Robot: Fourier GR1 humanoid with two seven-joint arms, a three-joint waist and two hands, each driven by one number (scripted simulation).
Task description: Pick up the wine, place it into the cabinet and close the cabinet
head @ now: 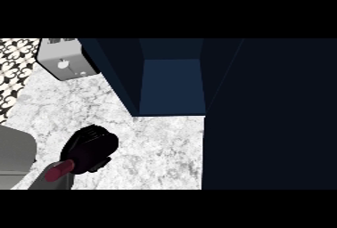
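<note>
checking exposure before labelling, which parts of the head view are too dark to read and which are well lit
Head view: the dark navy open cabinet and its door are nearly black, with edges hard to trace; the white marble counter and grey toaster are bright; the wine bottle's nearly black body and red neck show in front of the black left hand.

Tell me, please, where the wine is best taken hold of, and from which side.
Probably round its wide body, from the side, where the left hand grips it from behind; the wine also shows its narrow red end, a poorer hold.
</note>
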